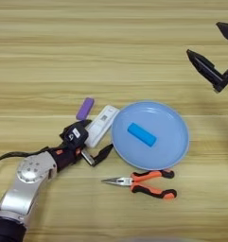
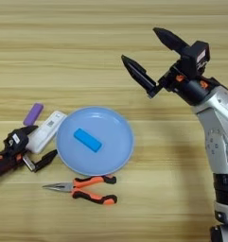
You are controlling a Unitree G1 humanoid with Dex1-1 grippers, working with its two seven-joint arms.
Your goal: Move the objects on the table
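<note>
A round light-blue plate [image 1: 171, 144] lies mid-table with a small blue block [image 1: 142, 134] on it. Left of the plate a white bar-shaped device [image 1: 103, 123] lies aslant. A small purple block [image 1: 85, 108] rests just beyond the device. Orange-and-black pliers [image 1: 147, 182] lie in front of the plate, nose pointing left. My left gripper [image 1: 100, 135] is open. Its two fingers straddle the near end of the white device, and the lower finger points at the plate's rim. My right gripper [image 2: 139, 43] hangs open over bare wood, beyond the plate and to its right.
The tan wood-grain table [image 1: 49, 56] fills the view. My left arm [image 1: 28, 182] comes in from the bottom left corner. My right arm [image 2: 219, 142] runs down the right edge.
</note>
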